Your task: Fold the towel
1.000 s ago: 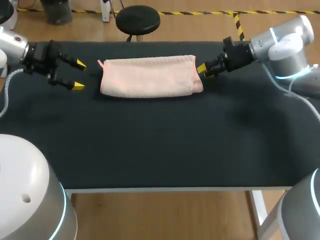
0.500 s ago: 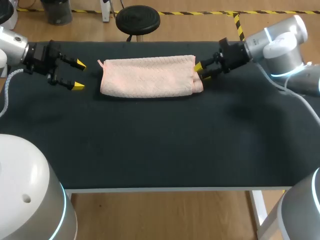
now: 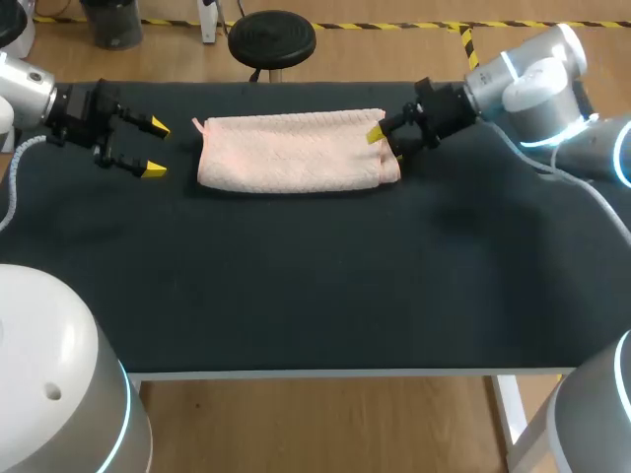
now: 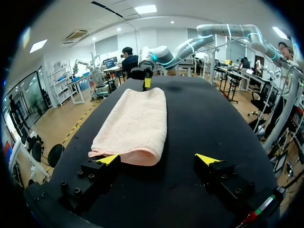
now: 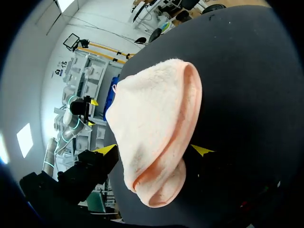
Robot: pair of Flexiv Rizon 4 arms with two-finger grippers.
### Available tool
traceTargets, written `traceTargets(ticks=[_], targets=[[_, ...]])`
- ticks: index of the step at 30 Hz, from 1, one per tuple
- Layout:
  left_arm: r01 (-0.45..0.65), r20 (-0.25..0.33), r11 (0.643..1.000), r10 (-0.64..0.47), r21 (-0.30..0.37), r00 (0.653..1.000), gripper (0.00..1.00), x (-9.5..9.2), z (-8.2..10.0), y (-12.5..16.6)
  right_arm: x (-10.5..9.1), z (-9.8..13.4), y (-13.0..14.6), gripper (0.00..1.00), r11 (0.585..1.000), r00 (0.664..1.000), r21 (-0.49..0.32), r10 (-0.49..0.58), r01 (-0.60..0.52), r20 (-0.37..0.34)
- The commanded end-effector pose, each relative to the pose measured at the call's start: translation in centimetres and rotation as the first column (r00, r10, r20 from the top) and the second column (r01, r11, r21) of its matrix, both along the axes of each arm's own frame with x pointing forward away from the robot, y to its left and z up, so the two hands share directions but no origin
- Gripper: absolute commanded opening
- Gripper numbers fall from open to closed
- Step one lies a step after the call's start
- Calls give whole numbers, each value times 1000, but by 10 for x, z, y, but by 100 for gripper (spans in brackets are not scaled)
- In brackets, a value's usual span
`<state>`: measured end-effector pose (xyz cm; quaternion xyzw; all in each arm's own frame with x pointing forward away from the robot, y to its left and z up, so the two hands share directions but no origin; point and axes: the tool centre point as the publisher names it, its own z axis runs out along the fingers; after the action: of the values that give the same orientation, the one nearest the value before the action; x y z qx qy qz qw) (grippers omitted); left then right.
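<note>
Straddling the towel's [image 3: 294,151] R end, the R gripper [image 3: 386,146] has its jaws spread wide: one yellow tip over the cloth's top face, the other just off its R end, w/ the folded end lying right between them in the R wrist view. Towel's a long folded pink strip, flat across the far half of the black table [image 3: 315,286]. L gripper [image 3: 155,148] hangs just off its L end, jaws spread too, a gap btwn tips & cloth.
</note>
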<state>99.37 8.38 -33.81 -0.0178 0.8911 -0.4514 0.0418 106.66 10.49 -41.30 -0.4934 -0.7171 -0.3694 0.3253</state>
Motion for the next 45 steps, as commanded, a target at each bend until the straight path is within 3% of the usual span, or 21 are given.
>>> traceTargets(ticks=[1, 7, 8, 13, 25, 38, 45], targets=[[-1, 2, 1000, 1, 1, 1000, 100, 0, 0, 0, 4, -15, 14, 100, 1000, 1000, -4, 20, -20, -8], [-1, 2, 1000, 1, 1, 1000, 100, 0, 0, 0, 1, -18, 22, 100, 999, 1000, -33, 27, -27, -12], [-1, 2, 1000, 1, 1, 1000, 100, 0, 0, 0, 1, -18, 23, 74, 999, 1000, -37, 27, -27, -12], [-1, 2, 1000, 1, 1, 1000, 100, 0, 0, 0, 2, -20, 24, 0, 997, 1000, -73, 26, -26, -8], [-1, 2, 1000, 1, 1, 1000, 100, 0, 0, 0, 5, -1, 40, 0, 985, 999, -171, 25, -18, 35], [-1, 2, 1000, 1, 1, 1000, 100, 0, 0, 0, 9, 46, 101, 0, 955, 984, -297, 72, -20, 166], [-1, 2, 1000, 1, 1, 1000, 100, 0, 0, 0, 1, 72, 148, 0, 932, 953, -354, 170, -73, 250]])
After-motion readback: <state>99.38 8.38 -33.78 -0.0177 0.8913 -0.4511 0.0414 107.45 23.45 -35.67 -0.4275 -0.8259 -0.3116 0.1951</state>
